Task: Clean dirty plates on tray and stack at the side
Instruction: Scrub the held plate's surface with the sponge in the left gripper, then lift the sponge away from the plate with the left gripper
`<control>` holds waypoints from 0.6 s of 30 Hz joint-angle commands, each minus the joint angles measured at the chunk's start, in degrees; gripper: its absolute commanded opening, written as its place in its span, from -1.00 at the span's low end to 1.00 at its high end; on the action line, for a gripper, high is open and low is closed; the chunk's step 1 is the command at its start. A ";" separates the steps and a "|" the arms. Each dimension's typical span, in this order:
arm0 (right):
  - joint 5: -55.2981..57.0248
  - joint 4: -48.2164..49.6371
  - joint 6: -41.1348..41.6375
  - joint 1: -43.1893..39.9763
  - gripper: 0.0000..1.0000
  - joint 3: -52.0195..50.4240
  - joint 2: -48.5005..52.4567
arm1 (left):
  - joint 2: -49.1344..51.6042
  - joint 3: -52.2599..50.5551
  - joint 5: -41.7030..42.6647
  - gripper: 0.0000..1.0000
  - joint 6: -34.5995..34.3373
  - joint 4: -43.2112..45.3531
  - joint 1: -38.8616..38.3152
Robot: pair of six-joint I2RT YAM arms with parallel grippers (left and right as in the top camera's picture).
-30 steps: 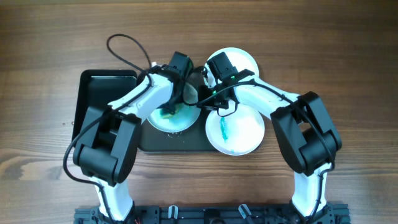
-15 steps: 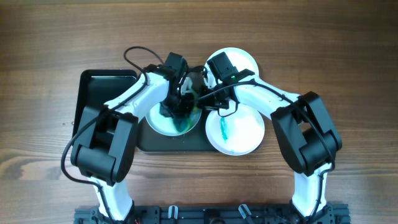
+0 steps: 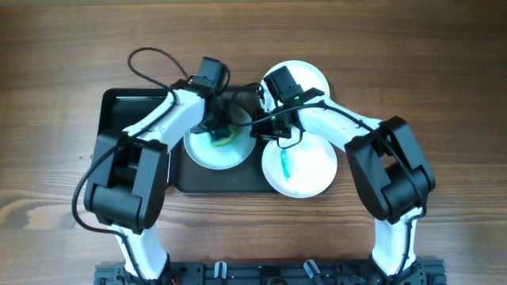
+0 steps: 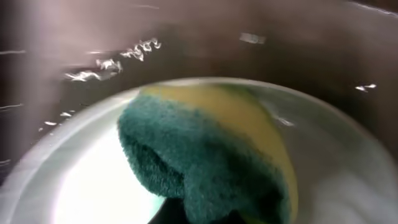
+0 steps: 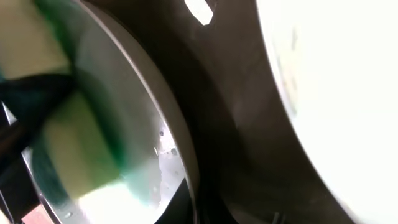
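- Brown wood-grain tabletop [image 3: 412,47] across the whole overhead view.
- At mid-frame, the tray [image 3: 222,182], dark grey-black, bare along its lower edge.
- On the tray, just left of centre, the centre-left plate [image 3: 207,156], white, with a teal-green smear in its middle.
- Right of centre and lower, the lower-right plate [image 3: 309,170], white with a thin teal streak, its lower rim past the tray's edge; extent of the tray beneath it hidden.
- Above that one, the upper-right plate [image 3: 310,79], plain white where visible, partly covered by the right arm.
- Left tool [image 3: 219,127] down over the centre-left plate, clamped on a sponge [image 3: 224,136].
- In the left wrist view, sponge [image 4: 205,155] bent, green pad forward, yellow layer behind, pressed on the white plate face [image 4: 348,180]; fingers barely visible at the bottom edge.
- Right tool [image 3: 259,127] at the centre-left plate's right rim; shut, impossible to tell whether gripping anything thin.
- Right wrist view blurred: plate rim [image 5: 177,143] at left, dark tray strip [image 5: 230,112] in the middle, white plate [image 5: 336,93] at right.
- Smaller black tray [image 3: 131,115] at left of frame, just beside the tray.
- Black cable [image 3: 150,57] looping above the left arm.
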 commanded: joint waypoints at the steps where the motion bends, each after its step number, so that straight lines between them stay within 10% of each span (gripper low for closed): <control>1: 1.97 -0.87 -0.13 0.39 -0.91 -1.64 3.17 | 0.85 -0.48 -15.61 -0.92 -5.51 -5.51 3.91; 18: 10.19 -4.13 -0.31 0.61 -0.91 -0.94 -0.09 | -13.03 16.83 2.10 -0.92 2.78 -28.94 11.02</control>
